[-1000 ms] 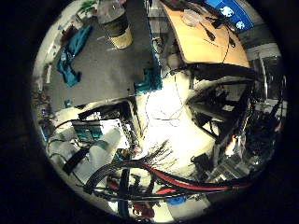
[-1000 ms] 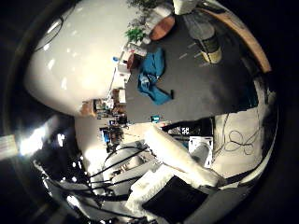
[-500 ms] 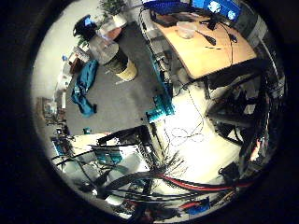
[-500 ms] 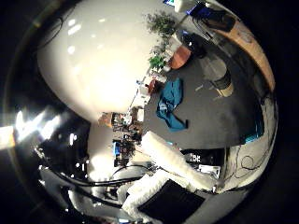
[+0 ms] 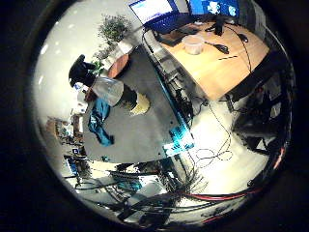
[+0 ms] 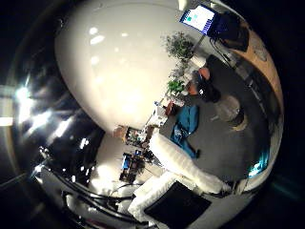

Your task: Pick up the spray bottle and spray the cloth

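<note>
The spray bottle (image 5: pixel 116 94) has a black spray head, a clear body and a yellowish base, and stands on the dark grey table (image 5: pixel 145 130). The teal cloth (image 5: pixel 98 121) lies crumpled on the table right beside it. The right thumb side palm view shows the bottle (image 6: pixel 225 108) and the cloth (image 6: pixel 185 130) small and far off. A white part of my hand (image 6: pixel 186 168) reaches in from the edge of that view. My hand is well away from the table, with the bottle and cloth at a distance.
A wooden desk (image 5: pixel 212 63) with monitors (image 5: pixel 159 12), a keyboard and a bowl (image 5: pixel 194 45) stands beside the grey table. Teal clamps (image 5: pixel 179 147) sit on the table's edge. A potted plant (image 5: pixel 116 27) stands behind it. Loose wires lie on the floor.
Both views have swung round as my hand turned. The bottle and cloth keep their places on the table.
</note>
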`<act>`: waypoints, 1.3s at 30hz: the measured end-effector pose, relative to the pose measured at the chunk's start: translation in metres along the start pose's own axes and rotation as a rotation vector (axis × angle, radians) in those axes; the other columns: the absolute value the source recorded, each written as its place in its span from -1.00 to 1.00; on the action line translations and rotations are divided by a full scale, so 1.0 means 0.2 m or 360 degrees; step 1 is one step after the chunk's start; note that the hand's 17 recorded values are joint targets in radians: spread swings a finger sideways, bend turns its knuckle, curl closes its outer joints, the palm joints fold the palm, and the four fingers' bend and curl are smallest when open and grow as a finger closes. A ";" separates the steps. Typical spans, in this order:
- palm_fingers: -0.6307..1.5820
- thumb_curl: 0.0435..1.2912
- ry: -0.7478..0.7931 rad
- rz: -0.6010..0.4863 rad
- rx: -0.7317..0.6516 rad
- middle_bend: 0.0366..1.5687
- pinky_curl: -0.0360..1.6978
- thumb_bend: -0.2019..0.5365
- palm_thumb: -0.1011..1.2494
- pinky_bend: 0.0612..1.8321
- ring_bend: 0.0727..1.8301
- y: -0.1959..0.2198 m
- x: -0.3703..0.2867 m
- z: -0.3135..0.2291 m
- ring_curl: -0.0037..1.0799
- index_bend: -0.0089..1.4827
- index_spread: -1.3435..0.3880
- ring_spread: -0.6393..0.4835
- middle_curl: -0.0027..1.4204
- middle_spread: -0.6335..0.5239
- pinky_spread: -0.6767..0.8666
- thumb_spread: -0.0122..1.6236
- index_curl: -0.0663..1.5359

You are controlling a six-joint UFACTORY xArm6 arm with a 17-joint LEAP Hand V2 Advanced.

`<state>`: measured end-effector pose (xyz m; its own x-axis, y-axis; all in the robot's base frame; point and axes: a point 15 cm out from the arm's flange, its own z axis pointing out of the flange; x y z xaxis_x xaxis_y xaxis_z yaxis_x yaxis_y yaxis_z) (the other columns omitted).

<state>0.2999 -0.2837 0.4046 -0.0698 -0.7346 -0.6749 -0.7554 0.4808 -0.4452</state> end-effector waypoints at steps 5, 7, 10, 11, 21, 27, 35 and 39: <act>-0.24 -0.66 -0.0087 0.0064 0.0075 -0.78 -0.60 -0.49 -0.07 -0.65 -0.77 -0.04 0.11 0.02 -0.52 -0.78 0.24 0.43 -0.50 0.23 0.37 0.45 -0.58; -0.25 -0.65 -0.0075 0.0078 0.0097 -0.78 -0.60 -0.49 -0.05 -0.65 -0.76 -0.07 0.17 0.01 -0.52 -0.79 0.25 0.43 -0.50 0.24 0.37 0.46 -0.58; -0.27 -0.64 -0.0068 0.0116 0.0110 -0.79 -0.60 -0.48 -0.01 -0.64 -0.75 -0.09 0.26 0.03 -0.52 -0.78 0.26 0.45 -0.50 0.26 0.37 0.46 -0.58; -0.27 -0.64 -0.0063 0.0124 0.0116 -0.79 -0.60 -0.48 0.00 -0.63 -0.76 -0.10 0.28 0.03 -0.51 -0.78 0.27 0.45 -0.50 0.26 0.37 0.47 -0.58; -0.29 -0.62 -0.0084 0.0155 0.0136 -0.78 -0.60 -0.51 0.01 -0.61 -0.74 -0.21 0.42 0.08 -0.51 -0.78 0.29 0.45 -0.50 0.30 0.38 0.47 -0.58; -0.31 -0.63 -0.0157 0.0155 0.0122 -0.78 -0.61 -0.51 -0.03 -0.60 -0.73 -0.24 0.40 0.18 -0.51 -0.78 0.29 0.45 -0.50 0.30 0.37 0.44 -0.58; -0.32 -0.64 -0.0228 0.0129 0.0042 -0.78 -0.61 -0.52 -0.11 -0.62 -0.75 -0.24 0.40 0.37 -0.51 -0.78 0.29 0.45 -0.50 0.29 0.36 0.40 -0.58; -0.34 -0.65 -0.0276 0.0129 0.0008 -0.79 -0.61 -0.54 -0.17 -0.62 -0.76 -0.25 0.38 0.46 -0.52 -0.78 0.28 0.45 -0.51 0.30 0.36 0.37 -0.58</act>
<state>0.3913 -0.3196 0.3207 -0.0164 -0.5999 -0.7999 -0.7486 0.5377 -0.3879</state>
